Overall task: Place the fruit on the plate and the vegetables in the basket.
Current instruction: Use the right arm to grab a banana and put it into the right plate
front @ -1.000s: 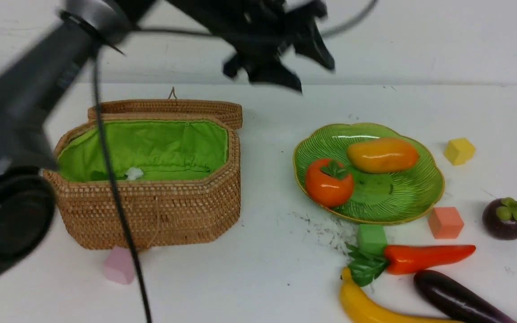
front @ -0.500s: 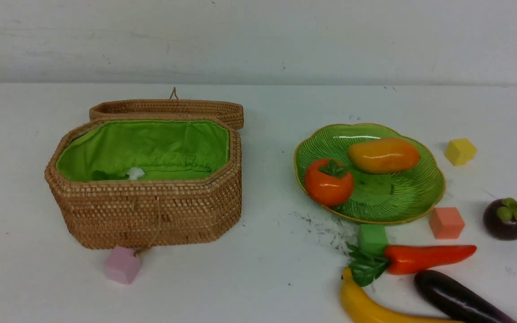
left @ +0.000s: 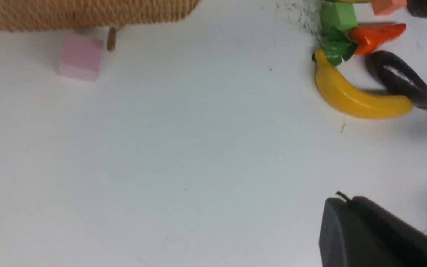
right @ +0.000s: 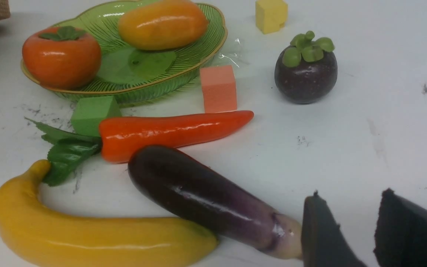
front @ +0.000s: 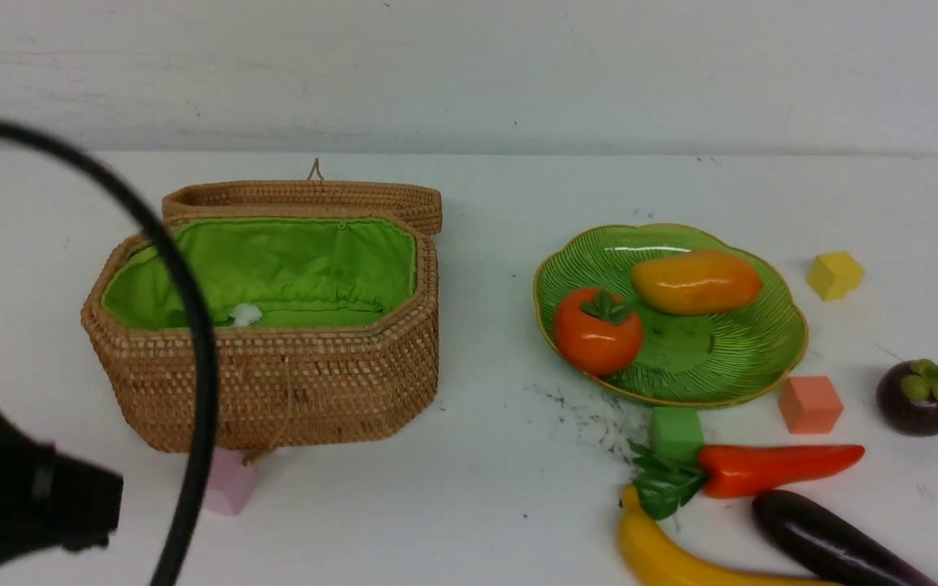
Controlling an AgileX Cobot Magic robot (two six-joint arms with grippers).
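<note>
The basket (front: 273,391) stands open at the left, with a white bit of radish (front: 245,313) showing inside. The plate (front: 746,350) holds the persimmon (front: 597,334) and the mango (front: 695,282). The mangosteen (front: 918,397), pepper (front: 770,468), banana (front: 664,557) and eggplant (front: 827,541) lie on the table at the front right. My left gripper (left: 343,198) is shut and empty above bare table. My right gripper (right: 350,200) is open and empty, above the table, short of the eggplant's (right: 206,196) pale end.
My left arm (front: 21,496) and its cable cross the lower left, in front of the basket. Foam cubes lie about: pink (front: 229,488) by the basket, green (front: 675,431) and salmon (front: 809,404) by the plate, yellow (front: 834,274) behind it.
My left arm was stretched high over the basket, then left the front view, and now shows low at the front left. No fruit or vegetable has moved.
</note>
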